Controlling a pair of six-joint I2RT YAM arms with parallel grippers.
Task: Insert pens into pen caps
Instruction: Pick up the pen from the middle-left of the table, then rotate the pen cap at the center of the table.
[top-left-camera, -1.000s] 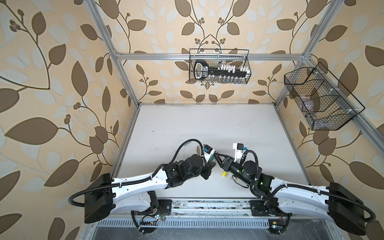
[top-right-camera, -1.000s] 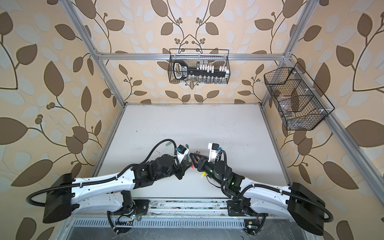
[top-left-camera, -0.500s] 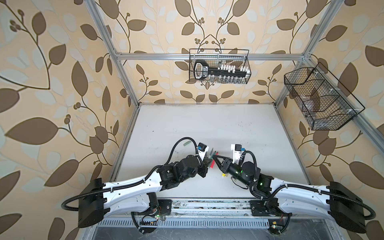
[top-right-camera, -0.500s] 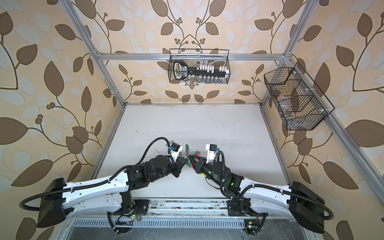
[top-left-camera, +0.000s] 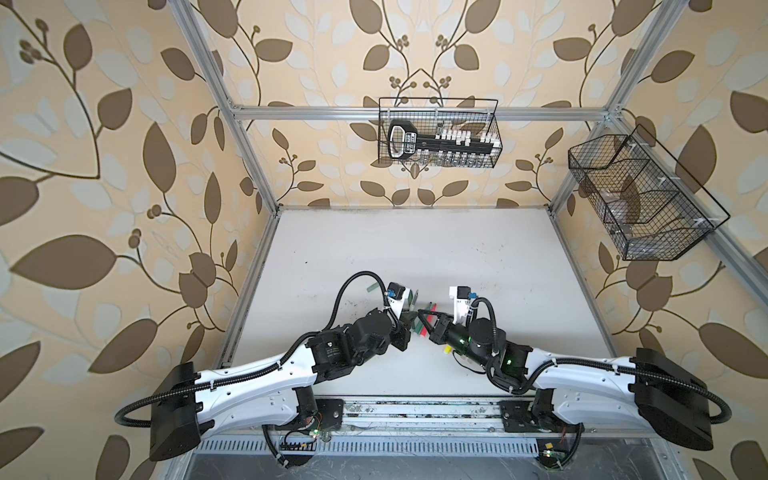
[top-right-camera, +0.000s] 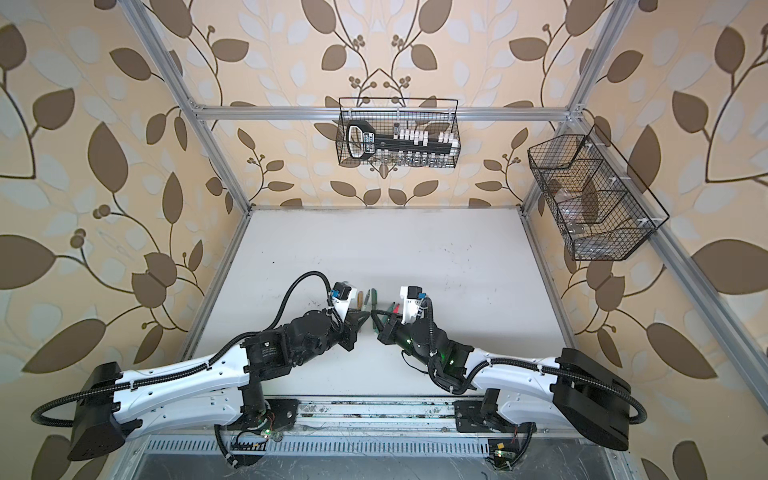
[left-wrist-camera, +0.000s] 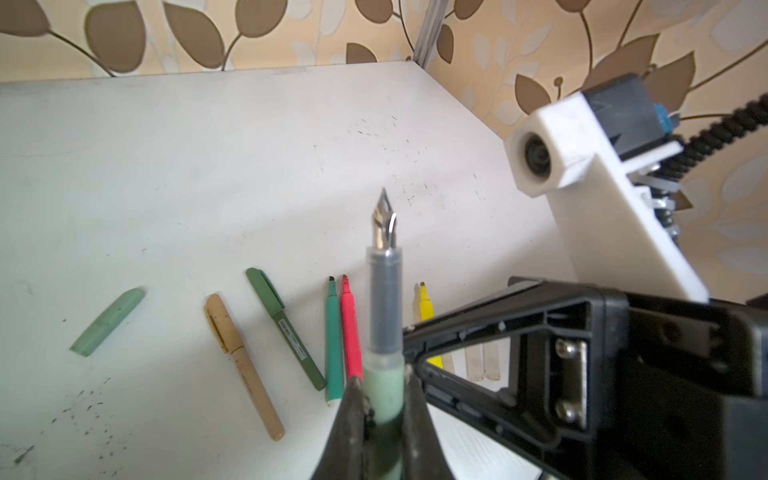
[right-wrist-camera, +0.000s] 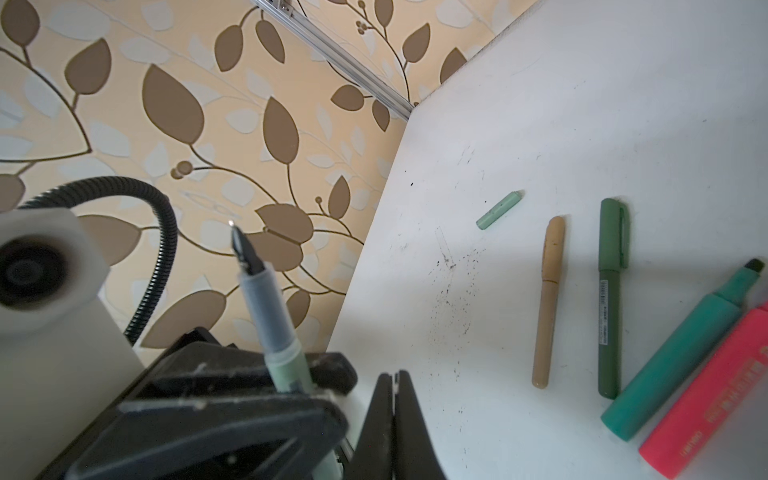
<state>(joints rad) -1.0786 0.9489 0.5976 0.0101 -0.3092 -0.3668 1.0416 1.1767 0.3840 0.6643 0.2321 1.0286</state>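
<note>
My left gripper (left-wrist-camera: 384, 374) is shut on the mint body of a grey-green pen (left-wrist-camera: 385, 299), its bare nib pointing up off the table. My right gripper (right-wrist-camera: 395, 376) stands just beside it, shut with nothing between its fingers. In both top views the two grippers (top-left-camera: 409, 322) (top-left-camera: 424, 316) almost touch tip to tip above the table. On the table lie a loose sage green cap (left-wrist-camera: 107, 322), a tan pen (left-wrist-camera: 243, 365) and a dark green pen (left-wrist-camera: 284, 332), each wearing its cap. Beside them lie green (left-wrist-camera: 333, 340), pink-red (left-wrist-camera: 351, 328) and yellow (left-wrist-camera: 426, 307) markers, uncapped, and clear caps (left-wrist-camera: 482, 361).
The white table (top-left-camera: 415, 249) is walled on three sides by patterned panels and aluminium posts. A wire basket (top-left-camera: 438, 133) hangs on the back wall and another (top-left-camera: 640, 199) on the right wall. My right wrist camera housing (left-wrist-camera: 582, 166) stands close to the pen's nib.
My right gripper's jaws have closed from partly open to shut, holding nothing. The left arm has drawn back slightly with the pen still in its grip.
</note>
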